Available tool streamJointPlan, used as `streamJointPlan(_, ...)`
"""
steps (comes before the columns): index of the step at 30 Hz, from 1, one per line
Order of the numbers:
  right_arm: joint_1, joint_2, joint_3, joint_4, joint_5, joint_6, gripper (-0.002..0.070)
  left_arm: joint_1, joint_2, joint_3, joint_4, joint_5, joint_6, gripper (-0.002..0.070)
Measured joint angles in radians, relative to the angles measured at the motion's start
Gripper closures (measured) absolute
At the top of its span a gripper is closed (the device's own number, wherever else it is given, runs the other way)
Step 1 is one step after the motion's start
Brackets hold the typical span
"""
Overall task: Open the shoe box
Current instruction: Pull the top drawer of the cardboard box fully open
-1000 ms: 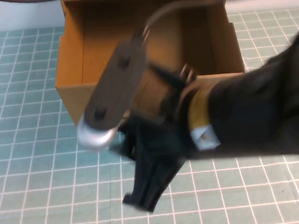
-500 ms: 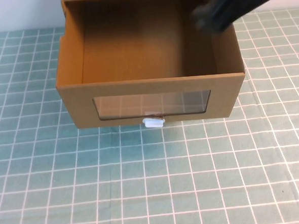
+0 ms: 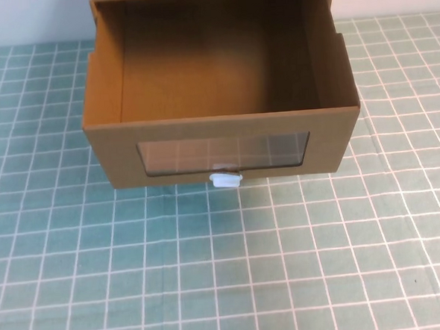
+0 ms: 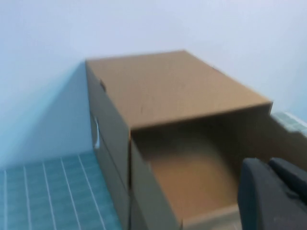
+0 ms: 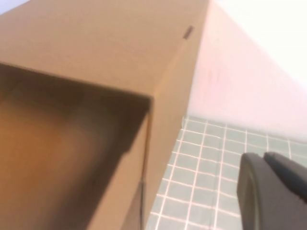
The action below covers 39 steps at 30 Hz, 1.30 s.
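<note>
Light was soft and even, pretty bright across the grid mat. Inside the open shoe box it got shady, darkest toward the back right. The clear window showed a faint sheen. Both wrist views looked hazy, and the wall was washed out pinkish in the right one.

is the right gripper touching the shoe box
Apart: high view shows the shoe box with no arm on it; right gripper, shut, sits clear beside it, left gripper off its other side.

Shoe box drawer slid out, open-topped; clear window, white tab on front; teal grid mat.
</note>
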Motion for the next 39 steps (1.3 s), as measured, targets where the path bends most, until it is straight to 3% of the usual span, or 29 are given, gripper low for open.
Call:
streamJointPlan(6,-0.008,-0.176,0.311,0.059,-0.172,-0.018,0.0689,0.0,-0.135,0.381,-0.056,-0.159,-0.04,0.068)
streamJointPlan(12,-0.008,-0.321,0.489,0.062,-0.128,-0.026,0.0689,0.0,-0.163,0.589,-0.116,-0.296,-0.046,0.068)
streamJointPlan(21,-0.008,-0.379,0.532,0.062,0.02,-0.044,0.0689,0.0,-0.163,0.617,-0.159,-0.426,-0.052,0.068)
streamJointPlan(39,-0.008,-0.369,0.534,0.062,0.161,-0.045,0.0689,0.0,-0.163,0.619,-0.165,-0.437,-0.056,0.068)
